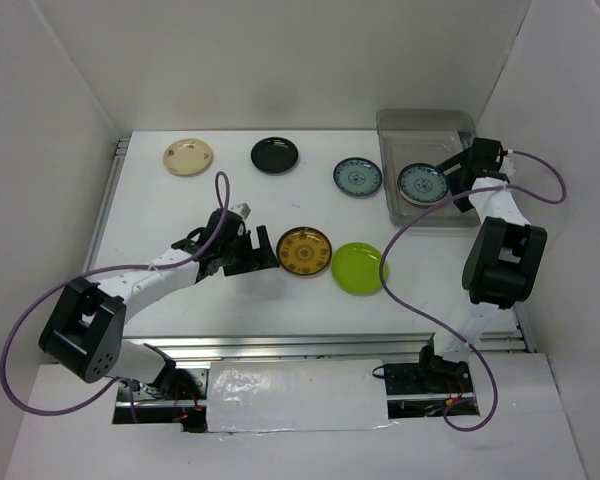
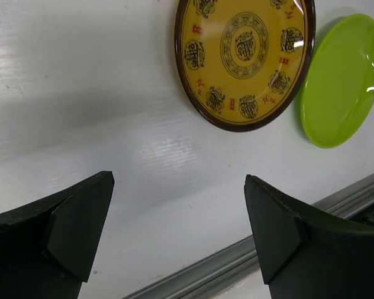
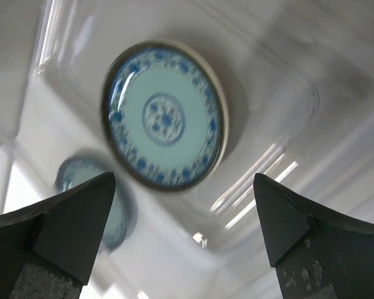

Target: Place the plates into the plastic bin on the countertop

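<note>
Going across the countertop (image 1: 170, 215) in the overhead view, the cream plate (image 1: 188, 157) and the black plate (image 1: 274, 154) lie along the far edge, at about 11 and 12 o'clock from the left gripper (image 1: 263, 252). Both are well apart from it.

That gripper's fingers stand wide apart with nothing between them. The amber plate (image 1: 304, 251) lies just beside them at 3 o'clock. In the left wrist view it sits ahead of the open jaws at about 1 o'clock, not yet between them. The green plate (image 1: 358, 268) rests beside the amber one at its 4 o'clock, the rims almost meeting.

We judge the amber plate the left arm's nearest pick. Being round, it has no long axis to line up with, so only the rim nearest the fingers matters.

Further right, one blue plate (image 1: 357, 177) lies on the counter at 9 o'clock from the bin (image 1: 425, 118), near its wall. A second blue plate (image 3: 164, 115) lies flat inside the bin.

The right gripper (image 1: 450, 178) hangs over the bin with its fingers spread and empty, the plate below clear of them. The loose blue plate lies at its 9 o'clock, past the bin wall, and we judge it nearer to the right arm than to the left.
</note>
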You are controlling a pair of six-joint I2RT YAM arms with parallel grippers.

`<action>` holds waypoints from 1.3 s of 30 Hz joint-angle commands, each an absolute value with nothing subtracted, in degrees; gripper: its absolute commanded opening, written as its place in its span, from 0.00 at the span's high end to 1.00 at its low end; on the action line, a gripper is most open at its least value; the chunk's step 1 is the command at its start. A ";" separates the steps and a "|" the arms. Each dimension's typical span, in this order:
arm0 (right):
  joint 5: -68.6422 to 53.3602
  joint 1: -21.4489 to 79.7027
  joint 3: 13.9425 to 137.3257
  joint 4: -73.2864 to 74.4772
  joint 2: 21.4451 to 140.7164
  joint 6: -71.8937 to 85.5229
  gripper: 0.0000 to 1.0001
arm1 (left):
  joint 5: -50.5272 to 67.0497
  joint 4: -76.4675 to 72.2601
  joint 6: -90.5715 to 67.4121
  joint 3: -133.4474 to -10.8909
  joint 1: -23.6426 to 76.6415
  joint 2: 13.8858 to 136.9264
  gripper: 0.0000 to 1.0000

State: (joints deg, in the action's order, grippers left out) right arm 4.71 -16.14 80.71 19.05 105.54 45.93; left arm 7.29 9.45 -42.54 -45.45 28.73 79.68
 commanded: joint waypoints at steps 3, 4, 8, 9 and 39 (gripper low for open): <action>4.49 -11.53 72.01 16.89 85.02 44.22 0.00 | 6.59 -1.56 -46.66 -46.58 29.18 84.45 0.01; 3.61 -10.30 67.02 14.61 82.12 43.51 0.00 | 6.50 -3.58 -46.93 -47.28 29.09 85.59 0.01; -3.04 -0.56 56.10 11.17 65.97 40.08 0.00 | 5.54 -6.32 -47.99 -50.53 29.18 92.80 0.05; -4.99 1.39 51.72 10.29 63.66 39.90 0.00 | 5.28 -6.59 -48.08 -51.76 29.18 93.94 0.08; -23.11 23.20 41.22 -5.17 70.55 29.09 0.03 | 5.93 3.43 -45.27 -42.36 23.92 71.65 1.00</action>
State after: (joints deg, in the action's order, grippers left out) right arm -18.31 21.61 37.52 1.26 66.19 33.93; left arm -1.19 1.37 -49.89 -41.78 25.43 75.75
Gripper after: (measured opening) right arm 0.985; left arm 0.131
